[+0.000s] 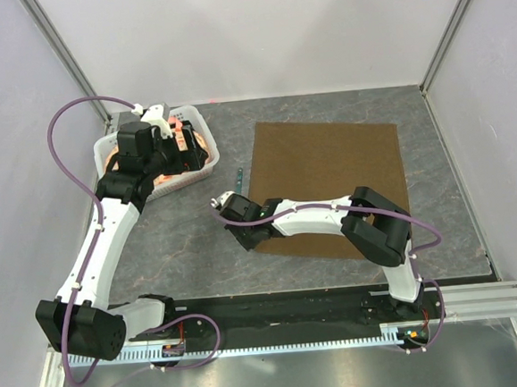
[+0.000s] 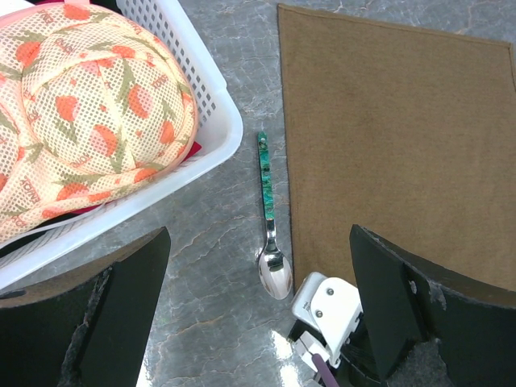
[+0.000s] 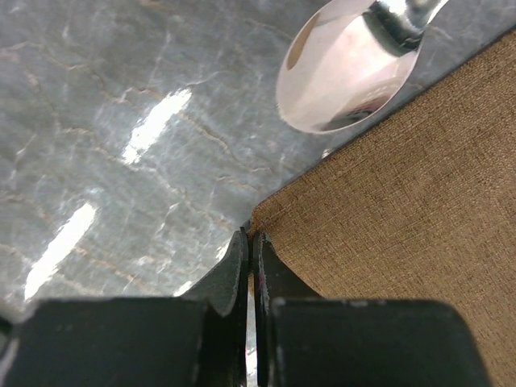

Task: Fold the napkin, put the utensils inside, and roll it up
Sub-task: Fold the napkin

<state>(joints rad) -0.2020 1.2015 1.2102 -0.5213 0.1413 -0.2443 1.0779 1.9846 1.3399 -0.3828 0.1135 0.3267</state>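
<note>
The brown napkin (image 1: 329,183) (image 2: 395,137) (image 3: 403,193) lies flat on the grey table. My right gripper (image 1: 249,237) (image 3: 251,238) is down at its near-left corner, jaws shut on the tip of the cloth. The utensil, a teal-handled spoon (image 1: 237,179) (image 2: 270,218), lies just left of the napkin's left edge, and its bowl (image 3: 347,72) sits right above the pinched corner. My left gripper (image 1: 160,138) (image 2: 258,322) hovers wide open over the basket's near side, holding nothing.
A white basket (image 1: 204,166) (image 2: 218,137) with an orange-patterned mesh bag stands at the back left, close to the spoon's handle. The right arm's forearm (image 1: 309,215) lies across the napkin's near edge. Walls enclose the table on three sides.
</note>
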